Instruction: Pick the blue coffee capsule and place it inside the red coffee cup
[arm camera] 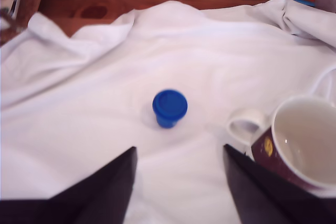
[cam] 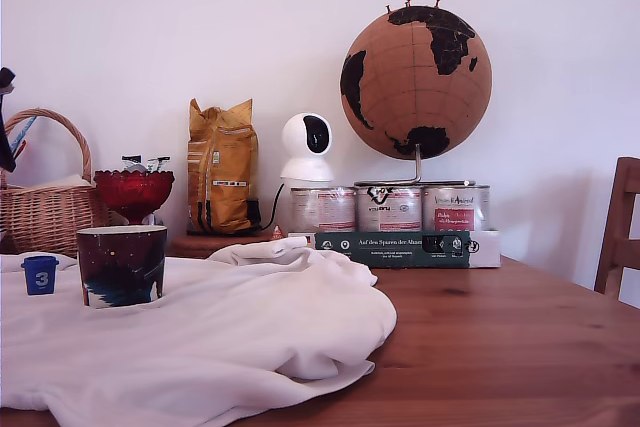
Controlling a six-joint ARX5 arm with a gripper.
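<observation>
While the blue coffee capsule (arm camera: 169,108) stands upright on the white cloth (arm camera: 79,108), the gripper (arm camera: 179,156) hangs above it, fingers spread wide and holding nothing. Nearby on the same cloth stands the red coffee cup (arm camera: 302,148), apart from the capsule.

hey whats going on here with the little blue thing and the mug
A robot arm's gripper hangs open above a white cloth, its jaws spread and holding nothing. The blue coffee capsule stands on the cloth just ahead of it, untouched. The red coffee cup sits beside the capsule, apart from it, and looks empty inside. So the pick has not yet happened.
</observation>
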